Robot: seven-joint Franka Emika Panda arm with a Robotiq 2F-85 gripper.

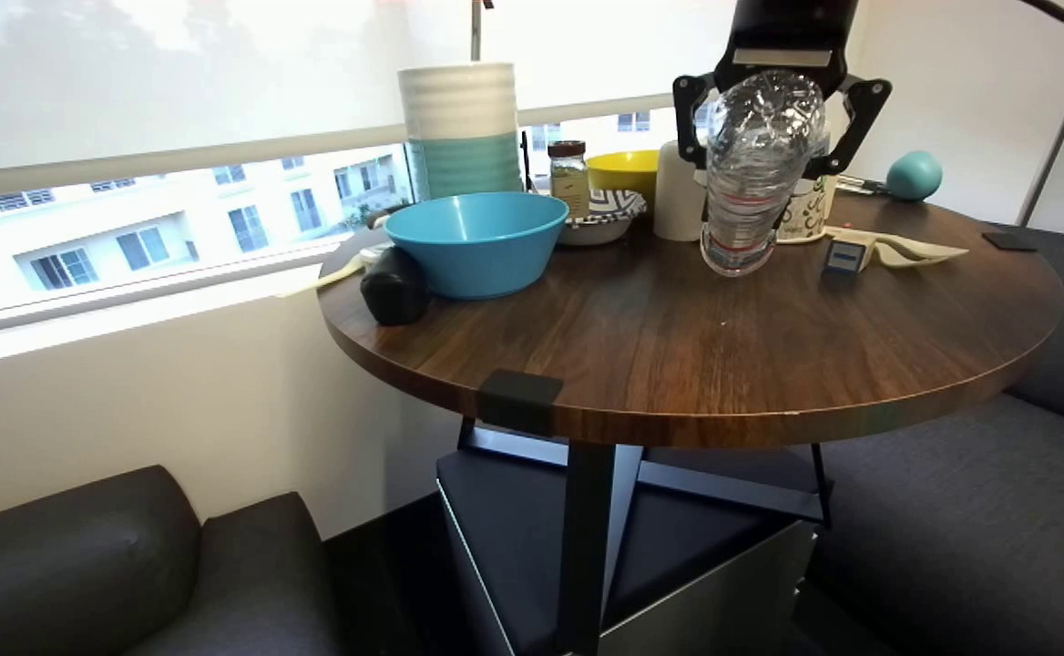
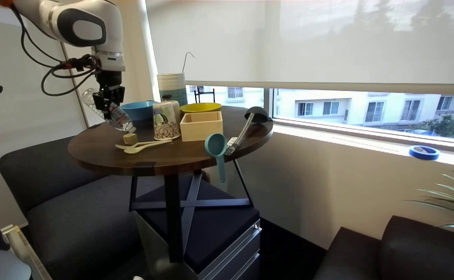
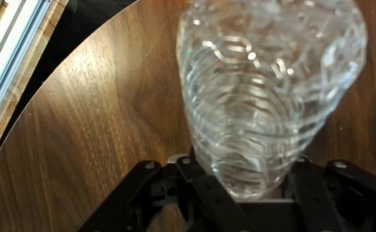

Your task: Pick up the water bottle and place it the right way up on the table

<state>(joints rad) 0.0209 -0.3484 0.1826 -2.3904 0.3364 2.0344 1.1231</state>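
The clear ribbed water bottle (image 1: 762, 128) is held tilted in my gripper (image 1: 755, 196), over the round dark brown table (image 1: 659, 346). In an exterior view the bottle (image 2: 121, 118) slants from upper left to lower right through the gripper (image 2: 107, 109). In the wrist view the bottle (image 3: 262, 96) lies between the fingers (image 3: 250, 174), with its wide end rising towards the camera. The fingers are closed around its sides. I cannot make out the cap clearly. I cannot tell whether the lower end touches the table.
A blue bowl (image 1: 477, 246), tall vase (image 1: 464, 128), yellow bowl (image 1: 628, 169) and white container (image 1: 675, 196) stand at the back. A patterned cup (image 2: 165, 122), wooden box (image 2: 201, 126), small wooden block (image 2: 130, 138) and pale spoons (image 2: 141, 147) are close to the bottle.
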